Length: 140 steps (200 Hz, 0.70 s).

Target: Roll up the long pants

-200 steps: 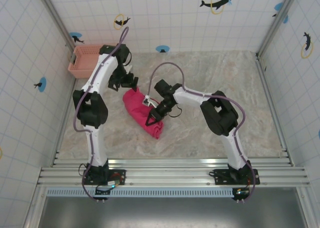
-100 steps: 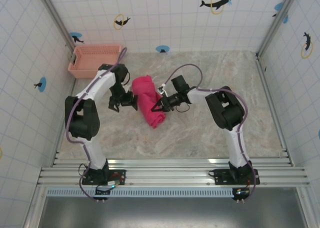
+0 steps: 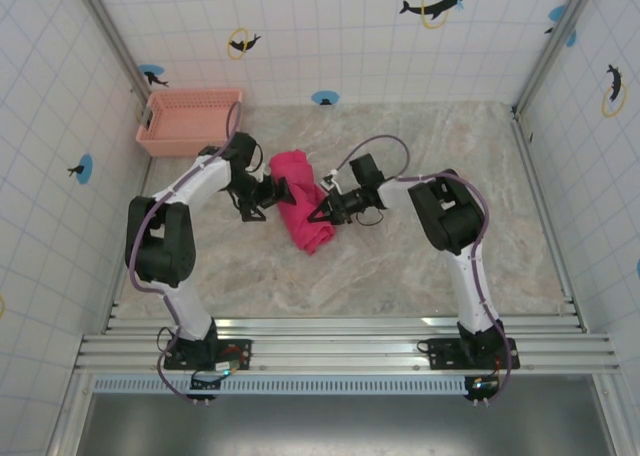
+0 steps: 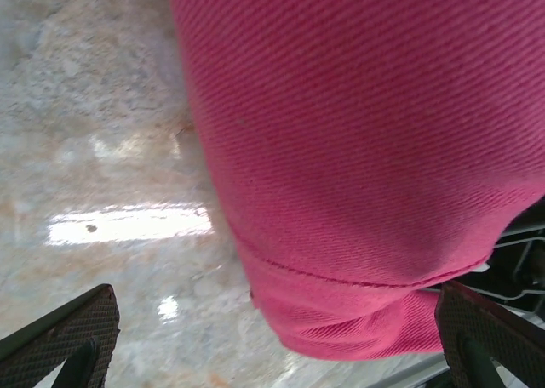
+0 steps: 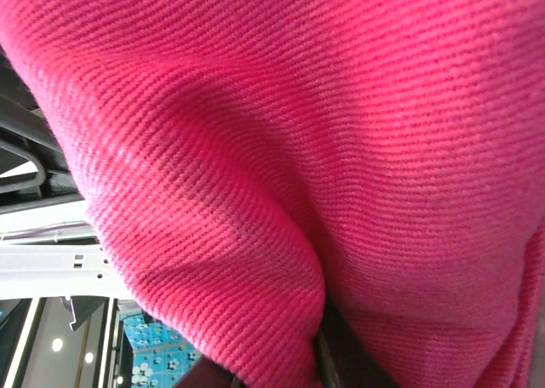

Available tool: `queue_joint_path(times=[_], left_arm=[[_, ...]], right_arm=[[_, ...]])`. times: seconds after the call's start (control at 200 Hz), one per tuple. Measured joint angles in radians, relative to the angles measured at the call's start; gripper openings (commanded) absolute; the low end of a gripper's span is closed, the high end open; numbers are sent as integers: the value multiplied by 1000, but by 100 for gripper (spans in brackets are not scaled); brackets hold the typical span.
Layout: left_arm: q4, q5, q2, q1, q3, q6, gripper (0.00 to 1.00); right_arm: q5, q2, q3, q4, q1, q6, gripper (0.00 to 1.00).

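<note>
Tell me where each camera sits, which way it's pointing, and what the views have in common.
Top external: fixed above and behind the arms, looking down on the table; both arms show, left gripper and right gripper flanking the long pants.
Left wrist: on the left arm, low, facing the pants' side and table; its open fingers sit in the bottom corners.
Right wrist: on the right arm, close against the pants' cloth; what looks like its dark finger edges the bottom.
Shared: all three see the pants.
</note>
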Motion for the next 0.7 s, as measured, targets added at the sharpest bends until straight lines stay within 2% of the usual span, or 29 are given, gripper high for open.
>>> queue_joint_path(times=[0.305,0.535,0.701], left_arm=[[190,101,93,0,-6,-66,98],[183,148,253,-31,111,-53,97],[193,197,304,-39,155,-57,97]], right_arm=[[-19,19,-1,0,-14,-1,3],[-44,46,15,-10,-30,3,3],[-44,46,16,-16,-36,3,2]])
